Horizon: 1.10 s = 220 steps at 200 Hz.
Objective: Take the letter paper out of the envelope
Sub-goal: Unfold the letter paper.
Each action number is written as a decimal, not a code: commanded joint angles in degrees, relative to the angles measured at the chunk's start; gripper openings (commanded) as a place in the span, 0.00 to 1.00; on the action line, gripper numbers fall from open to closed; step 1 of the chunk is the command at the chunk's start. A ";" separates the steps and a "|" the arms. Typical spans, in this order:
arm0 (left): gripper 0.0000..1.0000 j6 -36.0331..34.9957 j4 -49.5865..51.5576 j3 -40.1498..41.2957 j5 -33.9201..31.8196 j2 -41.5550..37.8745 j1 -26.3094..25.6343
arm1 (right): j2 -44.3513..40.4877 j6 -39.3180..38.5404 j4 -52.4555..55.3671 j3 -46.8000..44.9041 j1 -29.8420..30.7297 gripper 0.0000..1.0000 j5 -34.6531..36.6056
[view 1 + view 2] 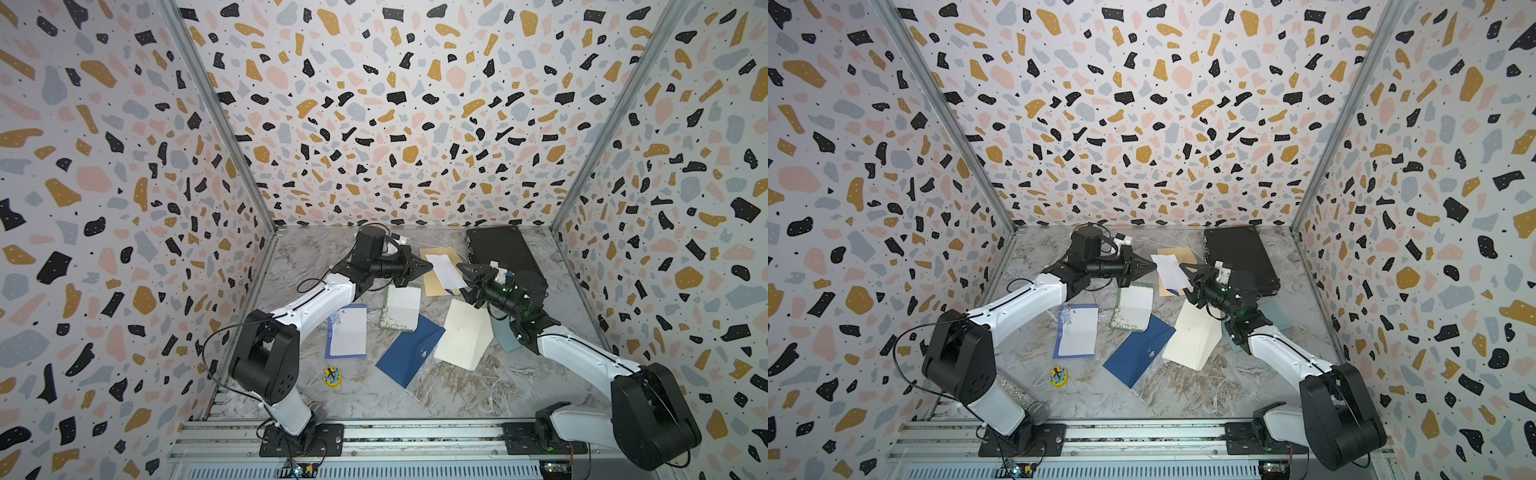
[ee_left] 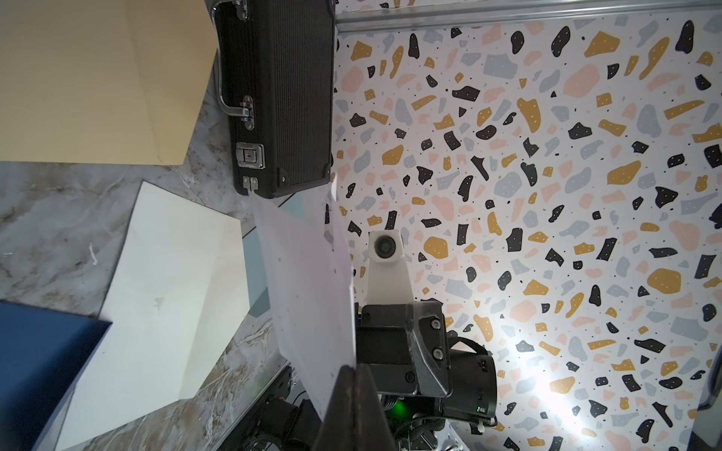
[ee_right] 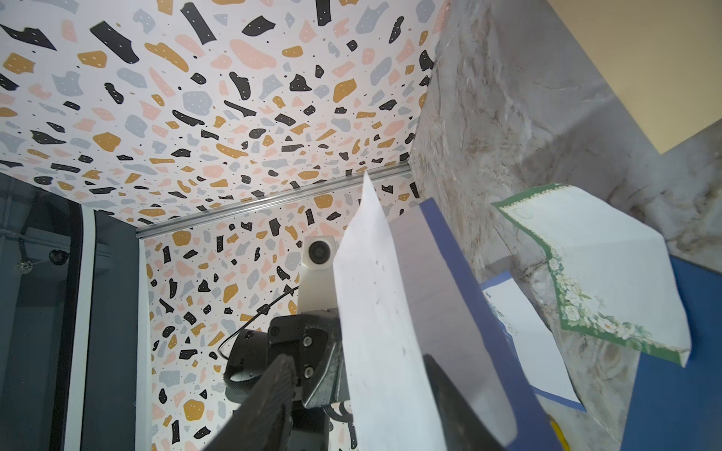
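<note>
**Paper held between two arms, top view.** The left gripper [image 1: 429, 266] is closed on the 9 o'clock edge of the white paper [image 1: 444, 268]. The wrist view shows its tips pressed together on the sheet [image 2: 308, 281]. The paper hangs raised above the tan envelope [image 1: 432, 284], which lies flat at 12 o'clock on the table [image 1: 415, 395]. From these views the paper appears to be clear of the envelope.

The right gripper [image 1: 463, 277] stands at the paper's 4 o'clock end with its jaws apart. The sheet passes between its fingers [image 3: 275, 394], and a gap shows on one side.

**Step in hand, as judged:** the right arm takes a second grip.
- Centre the sheet between the jaws before closing, so that it is not pushed sideways or creased.
- Hold the left pinch until the right grip is firm.
- Then draw the paper toward 6 o'clock, away from the black case [image 1: 498, 245] at 1 o'clock.
</note>
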State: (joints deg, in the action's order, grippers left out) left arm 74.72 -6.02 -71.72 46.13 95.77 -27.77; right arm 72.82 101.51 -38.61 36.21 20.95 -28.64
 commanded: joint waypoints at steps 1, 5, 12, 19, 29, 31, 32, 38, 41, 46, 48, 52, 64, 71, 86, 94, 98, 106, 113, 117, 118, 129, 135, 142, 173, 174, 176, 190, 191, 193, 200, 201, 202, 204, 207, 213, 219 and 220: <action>0.00 2.85 -7.10 1.23 -0.51 0.96 0.08 | -0.35 0.45 -1.96 3.57 0.14 0.52 0.19; 0.00 3.45 -7.90 1.36 -0.58 1.15 0.11 | -0.24 0.44 -1.84 3.71 0.14 0.52 0.19; 0.00 4.42 -9.19 1.58 -0.68 1.41 0.09 | -0.14 0.44 -1.84 3.77 0.17 0.52 0.05; 0.00 5.21 -10.01 1.44 -0.69 1.84 0.01 | -0.03 0.44 -1.95 3.85 0.23 0.51 0.07; 0.00 6.13 -11.18 1.43 -0.78 2.23 -0.09 | 0.19 0.39 -1.91 3.93 0.18 0.50 -0.07; 0.00 6.25 -11.31 1.46 -0.80 2.30 -0.09 | 0.26 0.36 -1.91 3.93 0.20 0.50 -0.09; 0.00 6.25 -11.43 1.44 -0.79 2.35 -0.09 | 0.28 0.36 -1.91 3.95 0.21 0.50 -0.09; 0.00 6.53 -11.60 1.27 -0.77 2.56 -0.22 | 0.39 0.35 -1.99 4.08 0.26 0.49 -0.03; 0.00 6.59 -11.77 1.25 -0.78 2.67 -0.26 | 0.47 0.35 -2.01 4.13 0.27 0.49 -0.01; 0.00 6.68 -11.84 1.15 -0.78 2.82 -0.42 | 0.61 0.35 -2.00 4.32 0.32 0.49 -0.07; 0.00 6.72 -11.96 1.17 -0.78 2.88 -0.48 | 0.60 0.28 -1.95 4.31 0.32 0.49 -0.09; 0.00 6.89 -12.26 1.12 -0.73 2.93 -0.59 | 0.73 0.14 -1.80 4.58 0.32 0.48 -0.26; 0.00 7.68 -13.15 1.24 -0.85 3.26 -0.92 | 1.29 -0.38 -1.01 5.15 0.41 0.47 -0.77; 0.00 8.32 -13.99 1.41 -1.00 3.39 -1.05 | 1.49 -0.74 -0.50 5.28 0.40 0.46 -0.97; 0.00 9.21 -14.98 1.34 -1.04 3.55 -1.47 | 1.71 -1.47 0.22 5.46 0.44 0.44 -1.06; 0.00 9.22 -14.91 1.20 -1.04 3.51 -1.71 | 1.96 -1.49 0.05 5.51 0.47 0.44 -1.06; 0.00 9.14 -14.84 1.12 -1.04 3.61 -1.83 | 2.06 -1.43 -0.13 5.51 0.49 0.43 -1.06; 0.00 9.05 -14.59 1.02 -1.04 3.73 -2.08 | 2.41 -1.32 -0.45 5.73 0.58 0.42 -1.14; 0.00 9.00 -14.62 1.01 -1.04 3.84 -2.24 | 2.72 -1.28 -0.59 6.03 0.58 0.42 -1.21; 0.00 8.96 -14.47 1.10 -1.12 3.88 -2.37 | 2.93 -1.23 -0.59 6.30 0.64 0.41 -1.24; 0.00 9.00 -14.46 1.08 -1.08 3.89 -2.46 | 2.98 -1.28 -0.59 6.36 0.61 0.41 -1.28; 0.00 8.87 -14.70 1.36 -1.29 4.01 -2.64 | 3.32 -1.37 -0.39 6.93 0.71 0.40 -1.41; 0.00 9.19 -15.12 1.79 -1.47 4.04 -2.64 | 3.39 -1.49 -0.04 7.18 0.71 0.39 -1.41; 0.00 9.22 -15.20 1.92 -1.48 3.97 -2.64 | 3.50 -1.65 0.16 7.33 0.75 0.36 -1.42; 0.00 9.17 -14.91 1.49 -1.22 4.25 -2.68 | 3.15 -3.68 3.25 7.71 0.76 0.17 -2.24; 0.00 9.19 -14.91 1.50 -1.22 4.25 -2.71 | 3.13 -3.82 3.44 7.77 0.76 0.16 -2.27; 0.00 9.21 -14.92 1.37 -1.15 4.30 -2.68 | 3.01 -4.08 3.82 7.75 0.71 0.15 -2.35; 0.00 9.69 -15.07 1.10 -0.96 4.28 -2.73 | 2.45 -6.45 7.35 8.22 0.72 0.07 -2.73; 0.00 9.72 -15.07 1.08 -0.91 4.26 -2.73 | 2.48 -6.70 7.73 8.24 0.74 0.06 -2.77; 0.00 9.80 -15.12 1.02 -0.83 4.26 -2.73 | 2.37 -7.19 8.28 8.37 0.71 0.05 -2.88; 0.00 10.18 -15.31 0.82 -0.61 4.25 -2.73 | 2.03 -8.95 10.70 8.82 0.74 0.00 -3.09; 0.00 10.22 -15.28 0.85 -0.61 4.21 -2.73 | 2.00 -9.13 11.07 8.98 0.75 0.00 -3.09; 0.00 10.29 -15.26 0.85 -0.56 4.19 -2.73 | 1.99 -9.44 11.40 9.06 0.76 0.00 -3.09; 0.00 10.34 -15.25 0.71 -0.53 4.17 -2.73 | 1.85 -10.05 12.32 9.17 0.76 0.00 -3.09; 0.00 10.50 -15.18 0.63 -0.47 4.14 -2.68 | 1.58 -11.08 13.49 9.51 0.76 0.00 -3.13; 0.00 10.78 -15.08 0.41 -0.36 4.03 -2.64 | 1.18 -13.19 16.34 10.22 0.75 0.00 -3.17; 0.06 10.95 -14.94 0.21 -0.26 3.90 -2.55 | 0.74 -16.24 19.89 11.24 0.65 0.00 -3.26; 0.08 10.96 -14.83 0.15 -0.26 3.86 -2.55 | 0.70 -16.78 20.59 11.51 0.66 0.00 -3.26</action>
State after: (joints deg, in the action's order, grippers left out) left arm 84.68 -18.15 -70.46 44.73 99.61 -30.22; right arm 76.64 94.85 -29.74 43.00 21.45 -30.59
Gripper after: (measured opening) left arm 0.047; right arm 0.049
